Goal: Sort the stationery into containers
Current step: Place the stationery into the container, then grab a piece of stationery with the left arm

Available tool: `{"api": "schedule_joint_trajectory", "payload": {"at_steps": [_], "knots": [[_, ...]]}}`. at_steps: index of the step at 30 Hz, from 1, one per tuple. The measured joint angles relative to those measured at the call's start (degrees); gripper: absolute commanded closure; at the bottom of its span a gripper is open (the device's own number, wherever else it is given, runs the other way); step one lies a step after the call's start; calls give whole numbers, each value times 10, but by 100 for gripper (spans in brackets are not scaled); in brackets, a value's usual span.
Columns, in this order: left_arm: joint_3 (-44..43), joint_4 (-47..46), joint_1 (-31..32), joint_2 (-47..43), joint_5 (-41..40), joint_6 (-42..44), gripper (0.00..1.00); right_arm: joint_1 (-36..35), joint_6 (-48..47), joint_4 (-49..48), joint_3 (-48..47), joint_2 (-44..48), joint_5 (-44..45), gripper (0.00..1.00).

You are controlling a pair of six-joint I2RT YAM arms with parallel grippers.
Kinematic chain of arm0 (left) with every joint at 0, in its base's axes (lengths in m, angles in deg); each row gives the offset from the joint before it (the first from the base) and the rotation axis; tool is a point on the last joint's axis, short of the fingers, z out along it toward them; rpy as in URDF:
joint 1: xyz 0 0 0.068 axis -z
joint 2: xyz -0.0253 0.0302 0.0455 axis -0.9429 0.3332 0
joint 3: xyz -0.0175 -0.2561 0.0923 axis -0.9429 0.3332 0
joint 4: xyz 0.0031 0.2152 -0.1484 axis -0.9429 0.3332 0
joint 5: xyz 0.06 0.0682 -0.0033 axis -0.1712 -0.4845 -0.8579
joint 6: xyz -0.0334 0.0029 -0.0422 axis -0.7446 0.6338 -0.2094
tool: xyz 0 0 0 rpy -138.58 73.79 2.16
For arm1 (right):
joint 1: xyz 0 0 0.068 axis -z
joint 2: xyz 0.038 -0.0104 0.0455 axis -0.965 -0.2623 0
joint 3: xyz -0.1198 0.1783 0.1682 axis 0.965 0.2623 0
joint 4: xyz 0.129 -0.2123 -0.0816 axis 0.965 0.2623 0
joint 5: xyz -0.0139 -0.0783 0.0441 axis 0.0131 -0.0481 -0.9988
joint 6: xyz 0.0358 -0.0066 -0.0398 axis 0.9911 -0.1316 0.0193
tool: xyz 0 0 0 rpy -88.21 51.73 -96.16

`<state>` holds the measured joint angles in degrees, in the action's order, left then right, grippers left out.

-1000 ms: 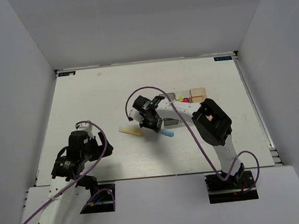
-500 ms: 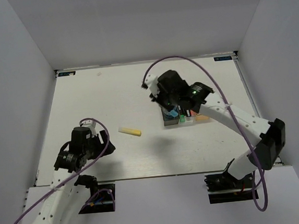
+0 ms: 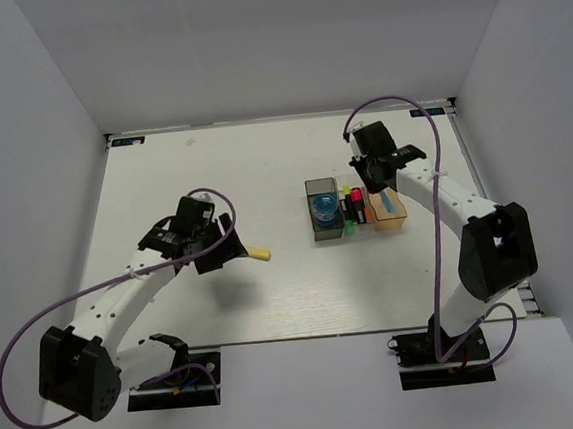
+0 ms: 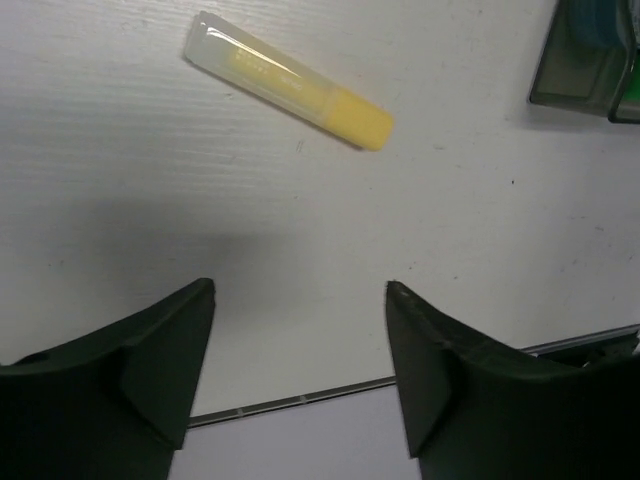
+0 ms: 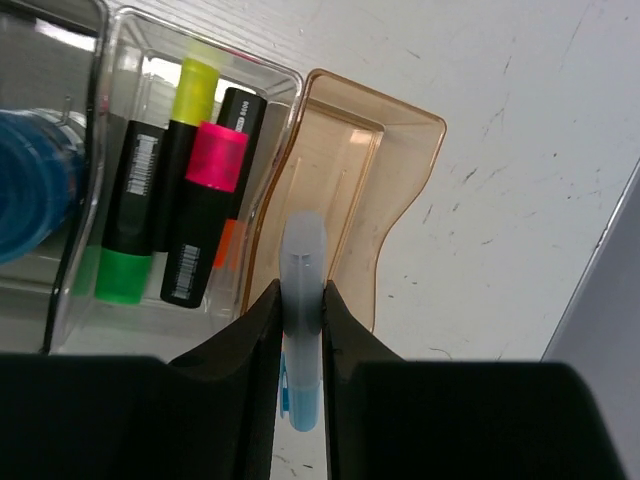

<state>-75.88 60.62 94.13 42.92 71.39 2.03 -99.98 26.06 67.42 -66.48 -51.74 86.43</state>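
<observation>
- Right jaws pinch a frosted light blue stick (image 5: 302, 255), its flanks hidden, over the translucent tan bin (image 5: 405, 190).
- Left jaws gape wide near a pale yellow stick (image 4: 288, 82).

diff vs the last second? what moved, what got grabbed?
The blue stick is off the table: the right pincer took it, carried it right, and now holds it over the tan bin. The left arm reached out from near its base toward the yellow stick; the left pincer is open, short of it. The yellow stick stayed put.
</observation>
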Motion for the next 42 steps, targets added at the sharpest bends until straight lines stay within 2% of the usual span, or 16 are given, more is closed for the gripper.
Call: {"api": "schedule_joint_trajectory", "payload": {"at_steps": [1,6,7,8,9,12,15,21,23,28,33,42], "knots": [[-8,0,9,17,-8,-12,13,8,2,-2,-3,-10,-3,100],[-16,-17,22,84,-27,-81,8,36,13,-6,-35,-63,-19,100],[-16,-23,24,95,-28,-94,8,40,15,-7,-42,-74,-22,95],[-16,-30,24,105,-30,-104,8,45,16,-9,-46,-82,-25,83],[-16,-36,26,114,-31,-115,7,49,17,-9,-50,-89,-29,66],[-18,-50,30,145,-33,-143,7,62,23,-7,-60,-105,-40,45],[-29,-62,31,181,-33,-168,7,74,23,-7,-63,-108,-55,40],[-74,-72,35,260,-36,-219,15,87,32,-3,-58,-88,-94,40],[-91,-66,40,277,-45,-241,19,91,37,-3,-37,-50,-116,40],[-167,-17,51,332,-79,-295,20,97,55,-6,37,85,-178,40],[-245,39,62,395,-103,-328,20,108,67,-11,89,172,-225,40],[-223,79,71,416,-110,-369,21,141,79,-13,136,220,-279,40]]}}
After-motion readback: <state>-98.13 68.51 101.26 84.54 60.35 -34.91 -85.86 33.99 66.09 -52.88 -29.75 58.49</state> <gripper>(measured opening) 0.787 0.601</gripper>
